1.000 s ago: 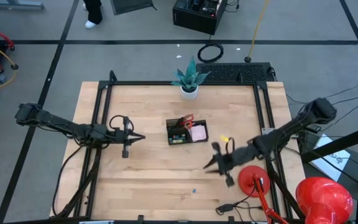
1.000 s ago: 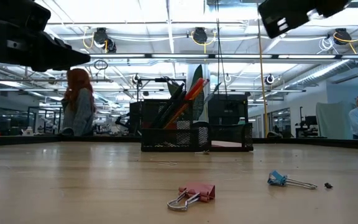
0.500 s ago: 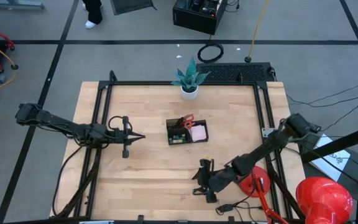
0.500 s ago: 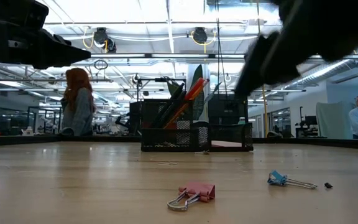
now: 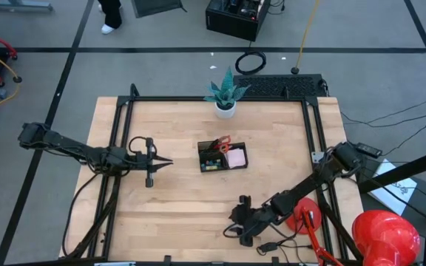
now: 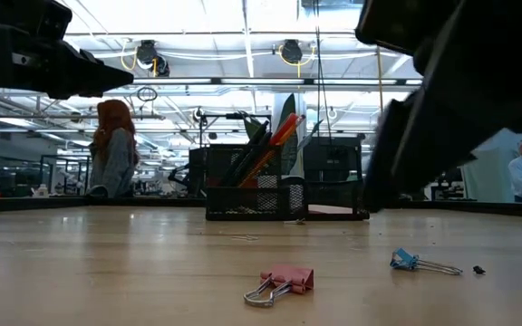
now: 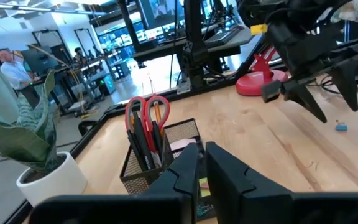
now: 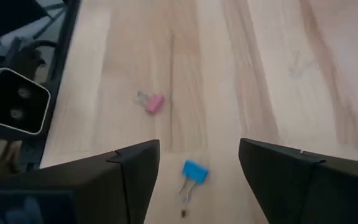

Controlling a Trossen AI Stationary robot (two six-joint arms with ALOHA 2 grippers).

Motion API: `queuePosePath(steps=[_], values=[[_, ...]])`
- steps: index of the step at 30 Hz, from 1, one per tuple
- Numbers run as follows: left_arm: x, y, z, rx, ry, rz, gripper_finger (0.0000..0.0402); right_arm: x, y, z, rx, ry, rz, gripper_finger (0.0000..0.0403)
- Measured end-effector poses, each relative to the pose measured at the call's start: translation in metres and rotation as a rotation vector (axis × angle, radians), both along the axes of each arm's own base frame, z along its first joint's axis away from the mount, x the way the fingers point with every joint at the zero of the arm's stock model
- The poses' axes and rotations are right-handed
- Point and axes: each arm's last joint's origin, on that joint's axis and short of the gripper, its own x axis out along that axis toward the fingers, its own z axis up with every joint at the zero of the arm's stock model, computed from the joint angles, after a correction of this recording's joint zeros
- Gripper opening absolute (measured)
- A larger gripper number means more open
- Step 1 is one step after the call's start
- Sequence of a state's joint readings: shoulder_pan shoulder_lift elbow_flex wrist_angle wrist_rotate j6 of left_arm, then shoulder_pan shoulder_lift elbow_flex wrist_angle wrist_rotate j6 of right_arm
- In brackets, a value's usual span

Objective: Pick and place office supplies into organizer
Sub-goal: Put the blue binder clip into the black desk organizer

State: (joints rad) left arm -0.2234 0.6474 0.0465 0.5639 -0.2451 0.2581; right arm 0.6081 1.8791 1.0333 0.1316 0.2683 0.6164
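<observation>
While the left gripper (image 5: 167, 162) waits with fingers closed left of the organizer (image 5: 222, 157), the right gripper (image 8: 191, 163) hangs low over the table's (image 5: 183, 199) near edge with fingers spread wide and empty. Scissors (image 7: 145, 112) and pens stand in the organizer at mid-table. A blue clip (image 8: 194, 172) lies between the right gripper's fingers, a pink clip (image 8: 153, 103) nearby.

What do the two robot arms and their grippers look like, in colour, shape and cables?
Both arms are dark, slim and jointed, each ending in two flat, tapered black fingers. The left gripper comes to a narrow point; thin black cable loops near its wrist. The right gripper has broad, angular finger plates; its arm shows chunky black joint housings.
</observation>
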Motion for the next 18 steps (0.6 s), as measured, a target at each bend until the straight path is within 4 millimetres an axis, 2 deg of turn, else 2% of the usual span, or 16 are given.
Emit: queuePosePath(steps=[8, 11, 18], values=[[0.0, 0.0, 0.0, -0.001, 0.001, 0.0, 0.004, -0.009, 0.005, -0.005, 0.078, 0.047, -0.179, 0.0215], [0.0, 0.0, 0.0, 0.002, -0.004, 0.0, 0.0041, -0.009, 0.007, -0.004, 0.082, 0.031, -0.195, 0.0215], [0.0, 0.0, 0.003, 0.022, -0.03, 0.0, 0.0042, -0.008, 0.014, -0.022, 0.07, 0.065, -0.174, 0.0215]])
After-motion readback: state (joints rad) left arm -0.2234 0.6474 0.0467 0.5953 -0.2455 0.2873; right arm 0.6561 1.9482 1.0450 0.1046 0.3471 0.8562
